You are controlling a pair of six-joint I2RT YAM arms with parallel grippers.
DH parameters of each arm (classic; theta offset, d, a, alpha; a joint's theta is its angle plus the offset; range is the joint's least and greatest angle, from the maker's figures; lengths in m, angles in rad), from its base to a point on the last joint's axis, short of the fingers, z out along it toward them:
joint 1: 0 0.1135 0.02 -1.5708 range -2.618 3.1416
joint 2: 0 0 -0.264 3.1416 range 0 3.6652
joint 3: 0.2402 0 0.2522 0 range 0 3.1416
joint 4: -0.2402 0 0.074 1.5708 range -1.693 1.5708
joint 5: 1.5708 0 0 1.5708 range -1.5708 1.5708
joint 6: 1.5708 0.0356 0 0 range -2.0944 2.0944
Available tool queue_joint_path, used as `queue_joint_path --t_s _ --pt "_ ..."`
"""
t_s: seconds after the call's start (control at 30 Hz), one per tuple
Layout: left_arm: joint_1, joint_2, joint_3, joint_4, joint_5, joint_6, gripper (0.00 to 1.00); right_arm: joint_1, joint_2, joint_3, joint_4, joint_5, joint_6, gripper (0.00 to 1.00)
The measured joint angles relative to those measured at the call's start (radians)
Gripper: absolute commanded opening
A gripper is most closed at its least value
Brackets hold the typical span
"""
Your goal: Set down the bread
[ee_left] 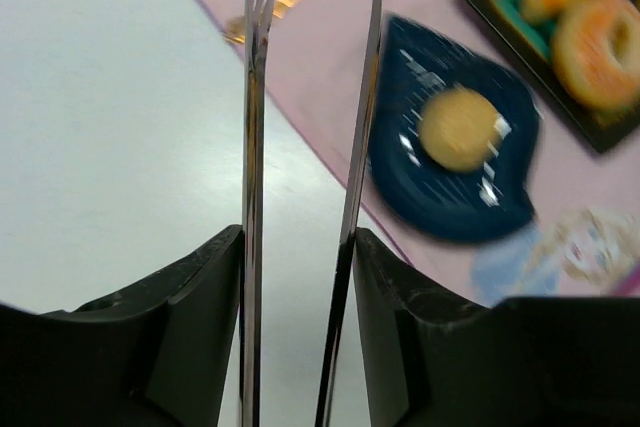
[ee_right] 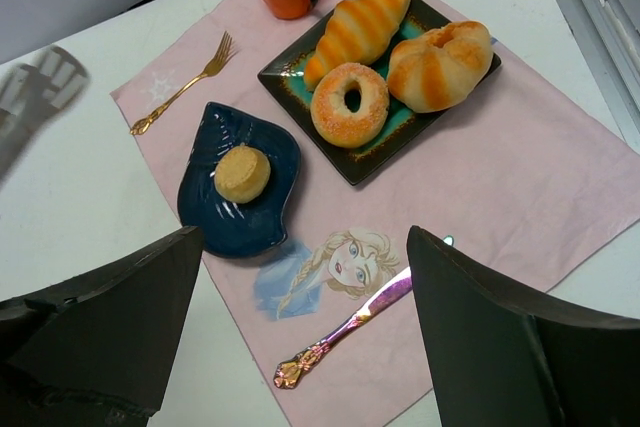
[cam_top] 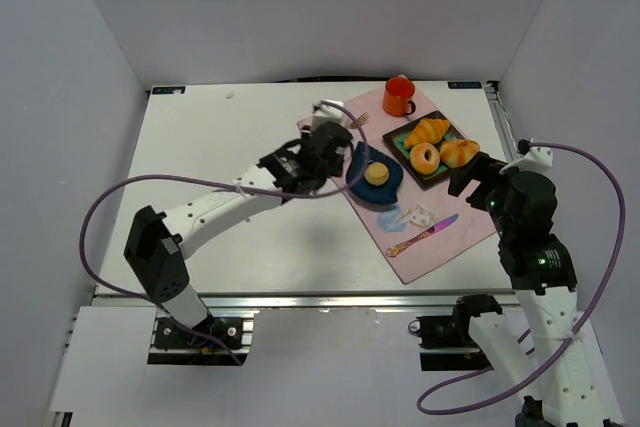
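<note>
The bread [cam_top: 376,174], a small round golden-tan bun, lies on a dark blue leaf-shaped plate [cam_top: 392,187] on the pink placemat. It also shows in the left wrist view [ee_left: 460,127] and the right wrist view [ee_right: 242,173]. My left gripper [cam_top: 335,152] is just left of the plate, part open, holding a pair of thin metal tongs [ee_left: 255,97]. The tong blades stand apart and empty, clear of the bread. My right gripper [cam_top: 470,182] is open and empty, above the mat's right side [ee_right: 305,247].
A black square plate [cam_top: 440,172] holds a ring bagel [cam_top: 426,157], a croissant [cam_top: 430,131] and another roll [cam_top: 459,152]. An orange mug [cam_top: 399,97] stands at the back. A gold fork [ee_right: 180,97] and a purple knife [ee_right: 350,327] lie on the placemat [ee_right: 520,177].
</note>
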Motion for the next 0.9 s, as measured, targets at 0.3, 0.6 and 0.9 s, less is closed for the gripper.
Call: queue_joint_path --t_s 0.3,0.6,0.9 --pt "0.513 0.022 0.051 0.027 -0.011 0.075 0.62 0.000 0.021 0.002 0.002 -0.023 0.000 0.89" --pt "0.756 0.404 0.332 0.050 0.019 0.137 0.64 0.000 0.085 0.029 0.029 -0.025 -0.005 0.89" --pt "0.830 0.683 0.415 0.076 0.060 0.126 0.64 0.000 0.139 0.031 0.067 -0.019 -0.005 0.89"
